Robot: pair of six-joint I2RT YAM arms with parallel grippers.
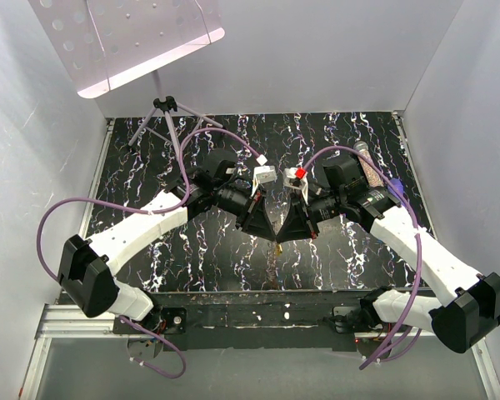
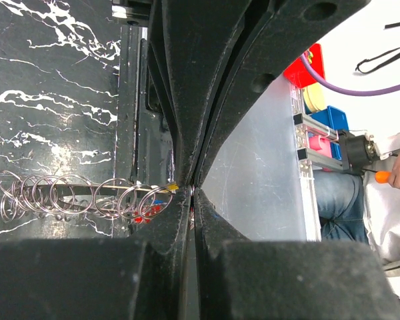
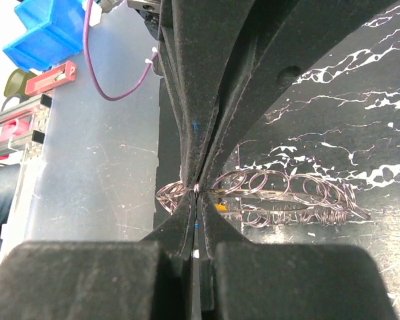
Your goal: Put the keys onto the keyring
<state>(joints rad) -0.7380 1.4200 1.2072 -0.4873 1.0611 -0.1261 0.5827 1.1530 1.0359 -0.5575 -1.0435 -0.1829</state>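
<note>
Top external view: left pincer and right pincer tip to tip, both pointing nearly level, well above the middle of the table.
Left pincer state: closed tight; yellow key head right at the tips, nipped or merely touching, cannot tell.
Right pincer state: closed tight, seemingly onto the keyring wire, with loops on both sides of the tips.
Keyring lie: chain of linked loops held up above the table, long axis crosswise to both pincers; left of the tips in the left wrist view, right of them in the right wrist view.
Other keys: red and blue heads tucked under the loops nearest the left pincer; others not made out.
Nearer arm: neither; both at the same end of the chain.
Coming move, as judged: right pincer opens, with very little room between the tips.
</note>
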